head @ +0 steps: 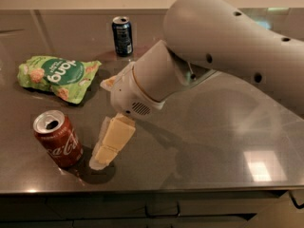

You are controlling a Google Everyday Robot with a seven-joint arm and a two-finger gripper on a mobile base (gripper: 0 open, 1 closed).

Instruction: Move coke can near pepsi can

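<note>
The coke can [58,139], red with white script and an opened silver top, stands upright at the front left of the dark table. The pepsi can [122,35], dark blue, stands upright at the back, left of centre. My gripper [101,123] hangs from the big white arm just right of the coke can, with its cream fingers [112,142] spread apart and empty. The lower finger's tip hangs above the table a short gap from the can. The two cans are far apart.
A green snack bag [57,76] lies at the left between the two cans. The white arm [223,46] covers the table's middle and right back. The table's front edge [152,188] runs just below the coke can.
</note>
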